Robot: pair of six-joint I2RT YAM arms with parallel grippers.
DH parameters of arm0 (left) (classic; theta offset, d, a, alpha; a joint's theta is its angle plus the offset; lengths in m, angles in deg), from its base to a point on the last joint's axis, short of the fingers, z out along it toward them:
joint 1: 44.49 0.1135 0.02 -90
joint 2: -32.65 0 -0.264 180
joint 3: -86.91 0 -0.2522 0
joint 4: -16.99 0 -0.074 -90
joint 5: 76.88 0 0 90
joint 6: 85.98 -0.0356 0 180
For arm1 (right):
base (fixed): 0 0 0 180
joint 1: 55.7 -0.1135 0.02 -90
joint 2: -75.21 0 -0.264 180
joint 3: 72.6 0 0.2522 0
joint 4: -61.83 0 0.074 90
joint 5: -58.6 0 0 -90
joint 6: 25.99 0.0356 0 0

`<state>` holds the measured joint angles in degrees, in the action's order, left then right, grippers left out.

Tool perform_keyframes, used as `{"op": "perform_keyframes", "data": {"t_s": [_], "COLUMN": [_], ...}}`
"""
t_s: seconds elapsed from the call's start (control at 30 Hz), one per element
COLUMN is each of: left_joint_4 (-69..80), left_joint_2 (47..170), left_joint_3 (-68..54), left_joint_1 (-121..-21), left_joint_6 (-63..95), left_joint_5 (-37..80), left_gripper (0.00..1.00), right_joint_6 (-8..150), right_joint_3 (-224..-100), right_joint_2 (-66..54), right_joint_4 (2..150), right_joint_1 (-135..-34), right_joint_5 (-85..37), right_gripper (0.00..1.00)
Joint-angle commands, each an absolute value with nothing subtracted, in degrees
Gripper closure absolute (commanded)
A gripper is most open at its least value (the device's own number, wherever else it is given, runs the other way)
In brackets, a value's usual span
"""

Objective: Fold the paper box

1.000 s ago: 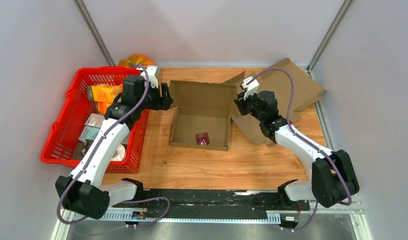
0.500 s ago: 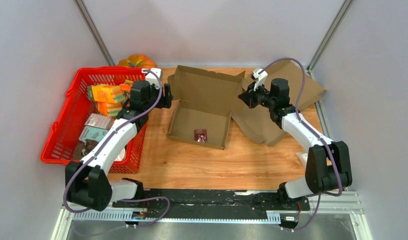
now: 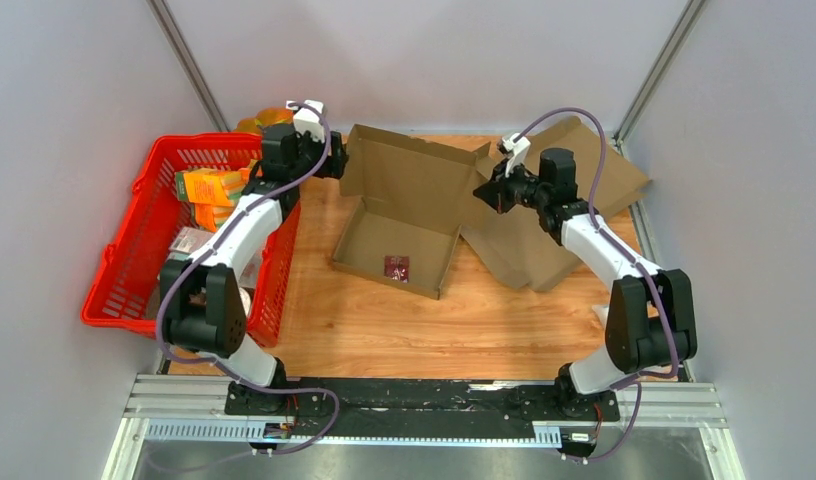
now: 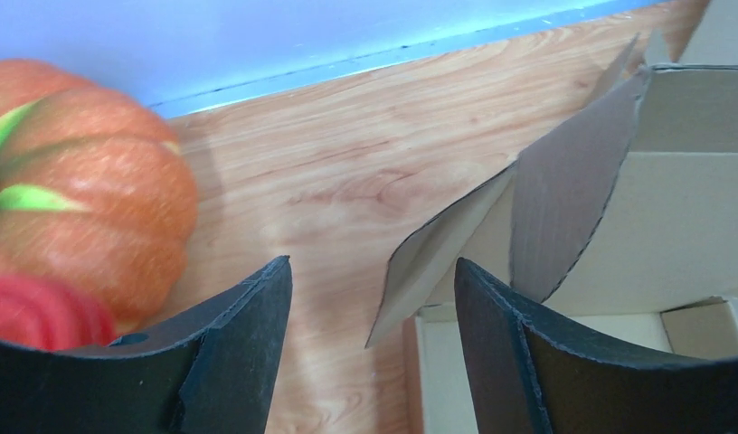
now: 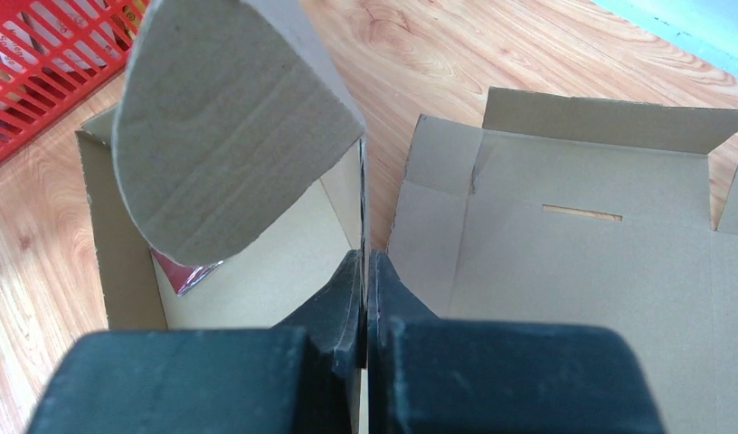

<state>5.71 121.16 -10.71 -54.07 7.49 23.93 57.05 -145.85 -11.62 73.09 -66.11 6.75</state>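
No legible txt anywhere. Print on orange cartons in red plastic basket & on dark-red sachet too small to read.

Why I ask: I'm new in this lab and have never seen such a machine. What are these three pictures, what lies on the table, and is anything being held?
These are two white robot arms, each ending in a two-finger gripper. One picture looks down from a fixed camera above; the other two come from small cameras on each wrist, so the black shapes at the bottom are the arm's own fingers. On the wooden table lies an open cardboard box with a small dark red packet inside, flattened cardboard to its right, a red basket of packaged goods on the left, and a pumpkin behind it. The right gripper is shut on a side flap of the box. The left gripper is open at the box's far left corner, holding nothing.
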Motion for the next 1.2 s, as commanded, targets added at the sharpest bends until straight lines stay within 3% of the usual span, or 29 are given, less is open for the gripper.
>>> {"op": "perform_keyframes", "data": {"t_s": [0.0, 0.13, 0.3, 0.33, 0.4, 0.53, 0.57, 0.73, 0.87, 1.17], "left_joint_4": [11.22, 10.53, 12.19, 13.85, 14.92, 14.92, 15.44, 17.64, 18.78, 28.1], "left_joint_2": [125.28, 128.97, 127.4, 126.18, 124.86, 119.07, 118.0, 110.53, 106.66, 100.77], "left_joint_3": [-6.38, -2.96, -5.31, -7.24, -9.01, -15.4, -16.82, -24.91, -29.04, -40.65], "left_joint_1": [-53.89, -53.89, -53.98, -53.98, -54.68, -58.53, -59.59, -64.52, -65.22, -67.16], "left_joint_6": [5.08, 4.2, 6.3, 7.7, 9.9, 11.05, 11.58, 16.31, 19.57, 24.76], "left_joint_5": [35.78, 42.12, 40.55, 39.76, 38.27, 28.11, 25.63, 8.84, 6.44, 8.19], "left_gripper": [0.26, 0.36, 0.66, 0.76, 0.87, 1.0, 1.0, 1.0, 1.0, 1.0], "right_joint_6": [55.48, 55.65, 59.25, 60.22, 63.64, 76.99, 80.76, 98.6, 107.33, 99.01], "right_joint_3": [-149.2, -151.22, -149.56, -148.69, -146.92, -145.95, -146.82, -150.07, -150.53, -144.91], "right_joint_2": [-12.5, -14.0, -13.04, -12.42, -10.23, -6.36, -5.83, -5.64, -5.83, -7.41], "right_joint_4": [73.22, 74.19, 71.65, 70.68, 69.36, 70.66, 72.07, 84.88, 89.49, 73.1], "right_joint_1": [-65.63, -65.72, -67.21, -68.69, -70.63, -79.13, -80.73, -88.21, -90.75, -100.52], "right_joint_5": [7.97, 8.85, 7.63, 6.58, -1.49, -18.96, -29.19, -54.54, -63.81, -80.62], "right_gripper": [1.0, 1.0, 1.0, 1.0, 1.0, 1.0, 1.0, 1.0, 1.0, 0.99]}}
